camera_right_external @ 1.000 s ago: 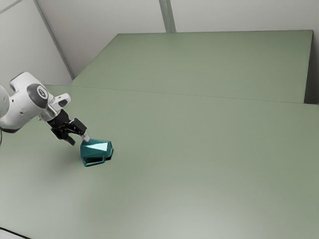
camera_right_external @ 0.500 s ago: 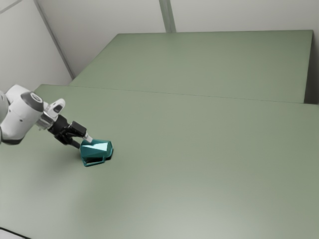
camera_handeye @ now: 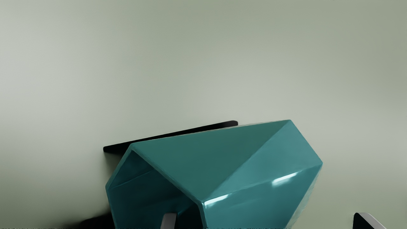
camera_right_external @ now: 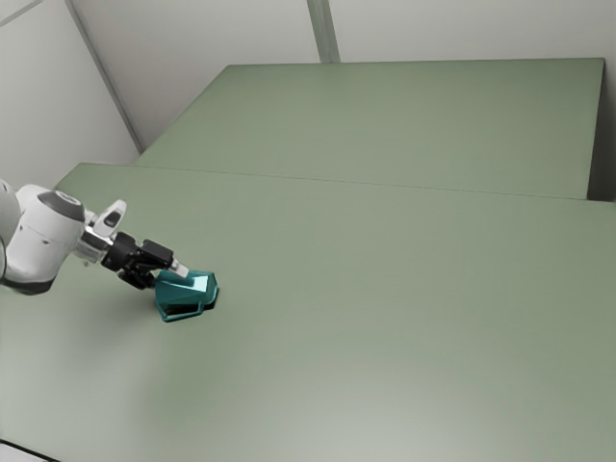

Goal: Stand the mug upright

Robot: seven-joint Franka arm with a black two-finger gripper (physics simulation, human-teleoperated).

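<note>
Sideways on the desk (camera_right_external: 385, 327), the mug (camera_right_external: 189, 293) lies at the tips of the tool (camera_right_external: 166, 276), whose fingers (camera_handeye: 367, 220) stand apart. One fingertip (camera_handeye: 168, 221) appears at the mug's mouth.

Green table (camera_right_external: 385, 356), teal mug (camera_right_external: 183, 296) lying on side on it.

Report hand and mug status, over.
Hand open, at mug. Mug on its side on table, not upright. One fingertip overlaps its open mouth in wrist view.
</note>
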